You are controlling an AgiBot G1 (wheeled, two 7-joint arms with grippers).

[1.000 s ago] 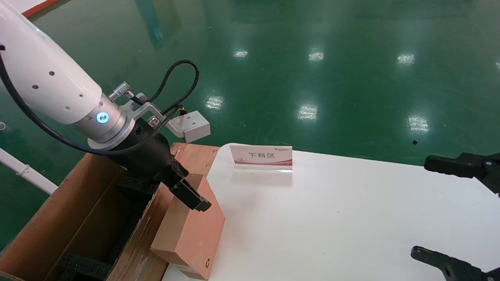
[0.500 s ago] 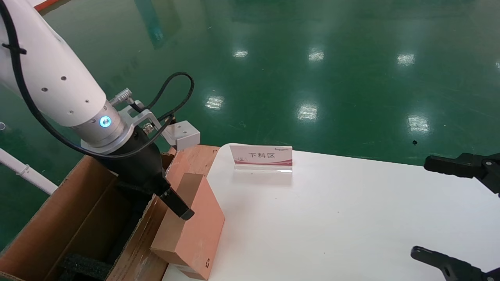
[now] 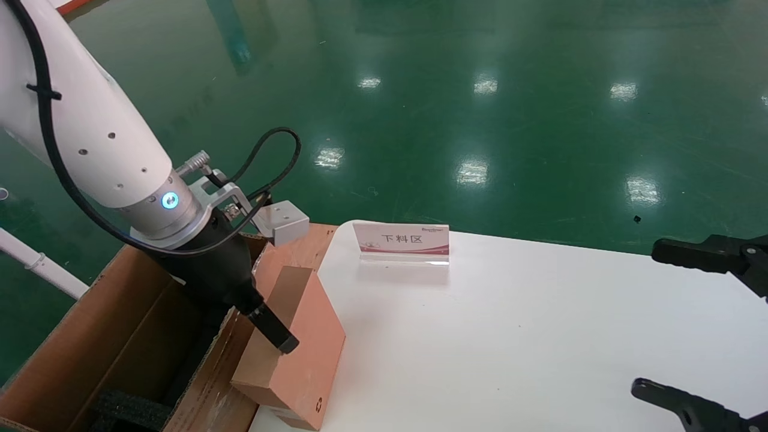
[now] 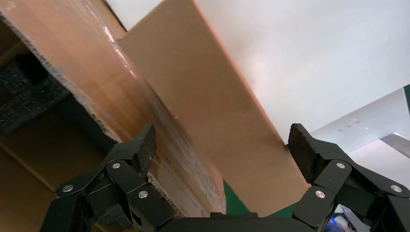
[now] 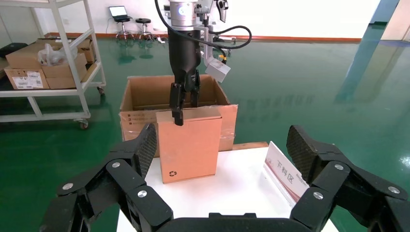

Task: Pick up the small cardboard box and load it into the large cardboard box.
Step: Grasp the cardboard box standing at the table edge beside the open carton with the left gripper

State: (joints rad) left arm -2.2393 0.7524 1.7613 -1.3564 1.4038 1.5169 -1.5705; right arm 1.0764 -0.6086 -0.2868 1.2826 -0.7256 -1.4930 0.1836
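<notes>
Item 1, small cardboard box (image 3: 294, 342): you will find it standing on edge at the left rim of the white worktop (image 3: 540, 336), its broad pinkish face toward the worktop, a recycling mark low near one corner. It leans against or stands just beside the flap of the large cardboard box; contact cannot be confirmed.

Item 2, large cardboard box (image 3: 120, 336): open carton standing beside the worktop on the robot's left, flaps up, black foam padding (image 3: 129, 408) inside, clear tape on the flap nearest the small box.

Item 3, left end effector (image 3: 273, 327): you have it lowered over the top edge of the small cardboard box. Jaws spread wide; in the left wrist view one finger (image 4: 142, 147) sits on the carton side and the other (image 4: 304, 147) on the worktop side, with the box's top edge between them. Neither pad presses the cardboard; nothing is held.

Item 4, right end effector (image 3: 684, 327): parked at the right edge of the worktop, jaws wide apart, empty.

Item 5, sign stand (image 3: 403, 241): small placard with red printing, near the worktop's far edge.
</notes>
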